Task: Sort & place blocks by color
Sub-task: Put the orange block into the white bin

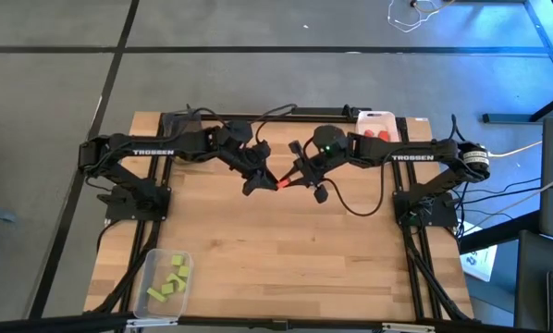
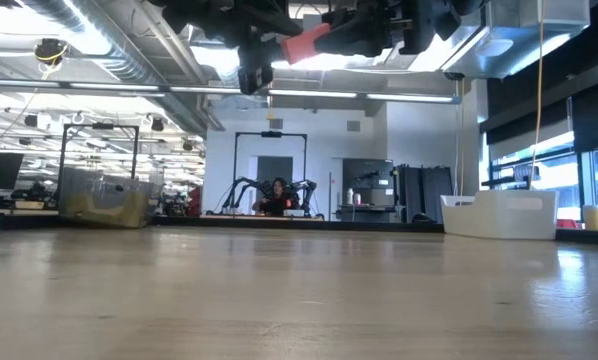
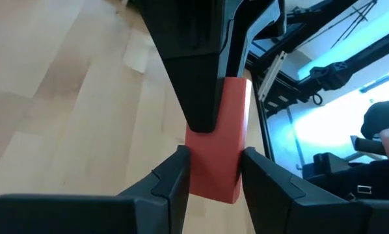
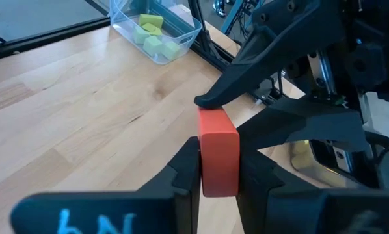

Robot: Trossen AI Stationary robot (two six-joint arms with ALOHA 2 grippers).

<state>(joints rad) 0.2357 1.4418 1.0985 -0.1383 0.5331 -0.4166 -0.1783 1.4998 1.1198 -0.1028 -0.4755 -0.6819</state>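
Meeting above the middle of the wooden desk [image 1: 286, 250], the two arms are sharing one red block [image 1: 283, 182] between them. The left tool [image 1: 269, 180] is reaching in from the left and the right tool [image 1: 297, 178] from the right, and the block is sitting between their tips, well clear of the desk surface, as the low view is showing with the block [image 2: 306, 45] hanging high against the ceiling lights.

In the left wrist view, the left tool's fingers [image 3: 172, 185] are pressing both sides of the block [image 3: 217, 153] at its near end, while a dark finger of the other arm is bearing on its far end. In the right wrist view, the right tool's fingers [image 4: 185, 166] are gripping the block [image 4: 218, 156] on both flanks, with a finger of the left arm touching its far top edge. Both tools are thus standing narrow, each closed on the same block.

Lying at the near left corner of the desk, a clear tray [image 1: 164, 282] is holding the light green blocks [image 1: 170, 277]. Resting at the far right edge, a white tray [image 1: 378, 118] is holding other red blocks [image 1: 378, 133].
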